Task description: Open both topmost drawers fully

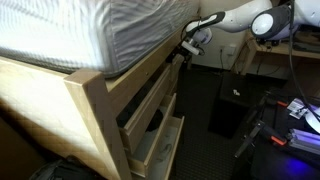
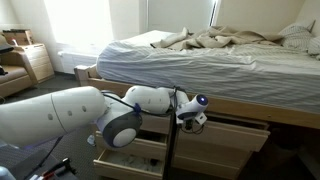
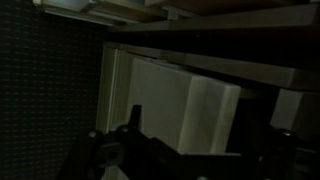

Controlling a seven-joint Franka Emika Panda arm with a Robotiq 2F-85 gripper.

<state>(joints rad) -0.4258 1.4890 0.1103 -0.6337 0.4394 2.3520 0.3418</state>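
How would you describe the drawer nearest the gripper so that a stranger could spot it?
Find the bed with rumpled white bedding and drop to its pale-wood side rail. Beside the gripper, the drawer is the uppermost in its stack, directly under the rail, unlike the lookalike drawers below it.

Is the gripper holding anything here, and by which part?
No: the gripper is close to a topmost drawer, but its jaws are open.

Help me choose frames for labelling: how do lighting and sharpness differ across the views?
In an exterior view the bed is brightly, evenly lit, background washed out; in an exterior view the top drawer lies in shadow below the mattress; wrist view is very dark and soft.
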